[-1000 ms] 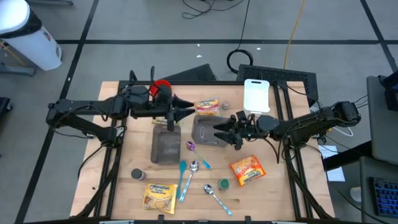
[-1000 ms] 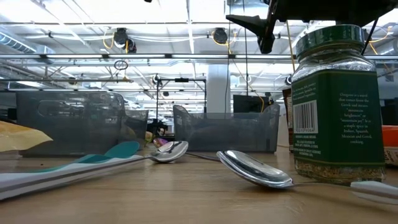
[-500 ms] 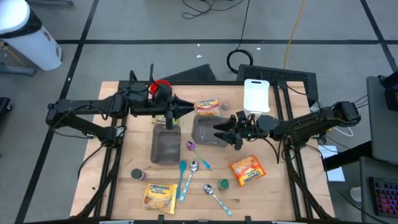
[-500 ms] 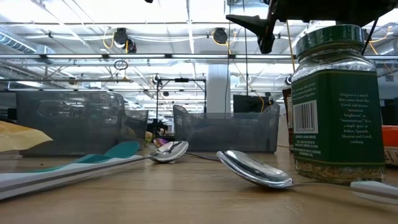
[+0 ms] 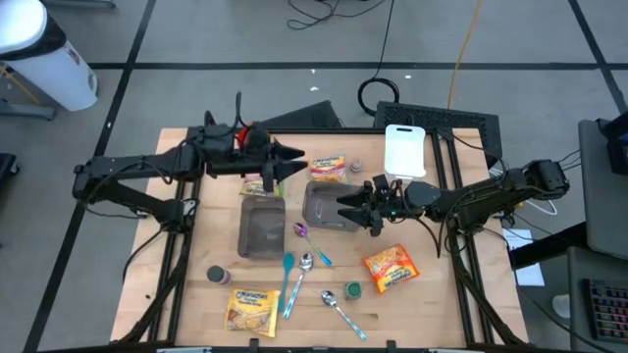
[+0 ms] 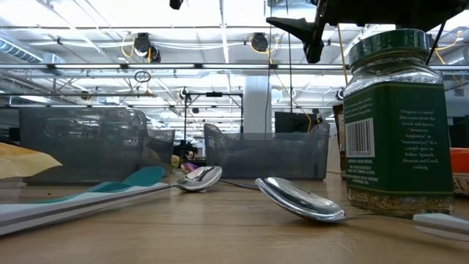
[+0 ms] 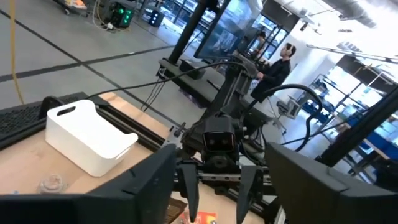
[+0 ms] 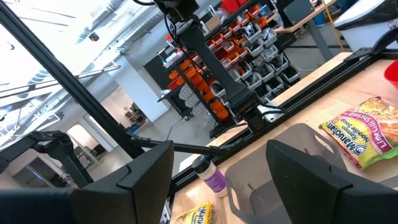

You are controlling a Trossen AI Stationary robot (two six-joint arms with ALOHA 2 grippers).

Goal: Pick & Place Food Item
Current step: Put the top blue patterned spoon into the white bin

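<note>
Left gripper (image 5: pixel 294 160) hangs over the far-middle of the desk (image 5: pixel 186 275), above the far end of the left grey bin (image 5: pixel 262 226). Fingers spread apart, nothing between them. A small packet (image 5: pixel 258 185) lies just below the gripper at the bin's far rim; from above I cannot tell whether it rests inside the bin or on the edge.

Right gripper (image 5: pixel 345 207) is poised over the right grey bin (image 5: pixel 322 204), fingers parted, empty.

Food items on the desk:
- ramen packet (image 5: pixel 327 168), far middle, just beyond the right bin.
- orange noodle packet (image 5: pixel 391 267), near right.
- yellow noodle packet (image 5: pixel 251 310), near left edge.
- green-lidded spice jar (image 5: pixel 352 289), near middle, upright; it fills the right side of the low view.
- second jar (image 5: pixel 217 276), near left, beside the yellow packet.

Other items: white caddy (image 5: pixel 404 151) at the far right; teal spoon (image 5: pixel 287 281) and metal spoon (image 5: pixel 339 310) lying in the near middle, a purple spoon (image 5: pixel 302 231) beside the bins.

A person (image 7: pixel 278 62) stands well back in the room beyond the desk, seen in the left wrist view.
</note>
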